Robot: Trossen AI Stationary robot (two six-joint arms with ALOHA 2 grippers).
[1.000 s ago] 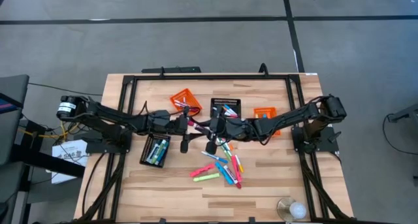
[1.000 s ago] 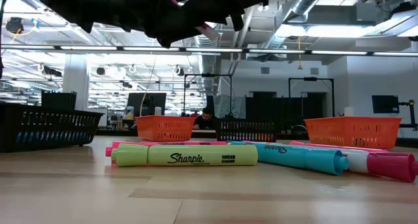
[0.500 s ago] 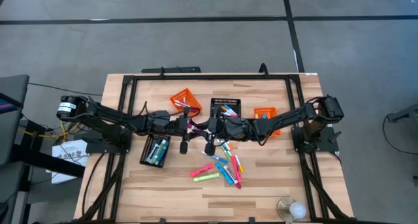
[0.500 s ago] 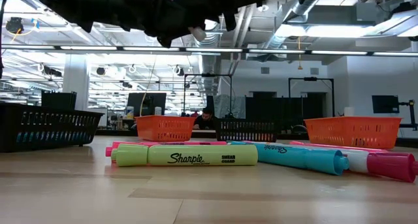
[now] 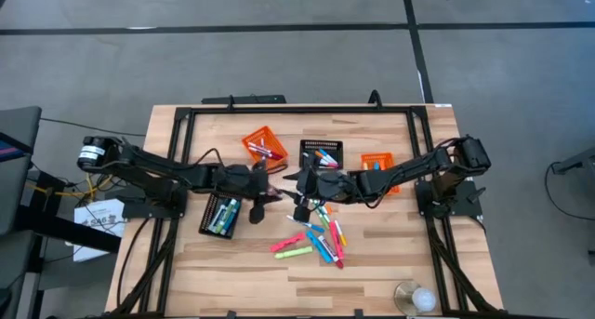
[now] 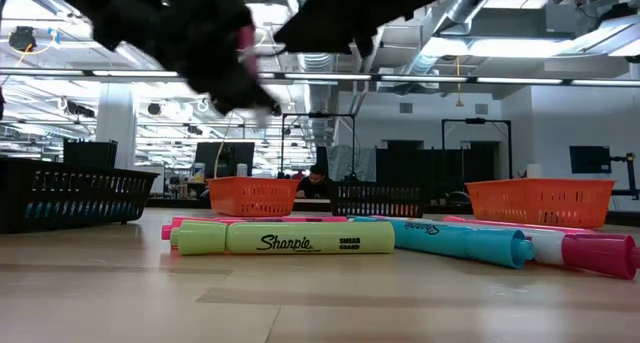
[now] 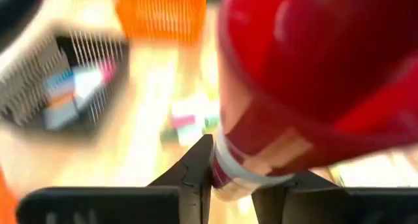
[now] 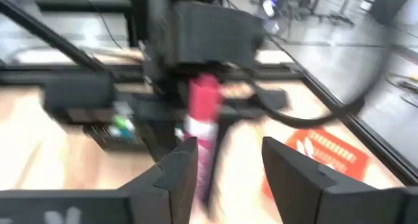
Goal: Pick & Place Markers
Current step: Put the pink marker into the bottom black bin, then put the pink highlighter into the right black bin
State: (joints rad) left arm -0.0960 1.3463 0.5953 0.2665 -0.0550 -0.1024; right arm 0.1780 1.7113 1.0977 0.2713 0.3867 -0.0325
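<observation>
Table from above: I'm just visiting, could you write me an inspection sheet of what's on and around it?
Surface: wooden table, black frame.
Job's things: loose markers piled near the middle; more in four baskets.
Clutter: a clear bulb-like thing at the near edge.
Grippers: left gripper shut on a pink-red marker above the table; right gripper open, facing it.
Cables: black cable on the floor at left.
Surroundings: grey floor; a person seated far behind.

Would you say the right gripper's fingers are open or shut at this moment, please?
Open: the right gripper's fingers stand apart with a bare gap, and the pink marker sits in the left gripper beyond.
</observation>
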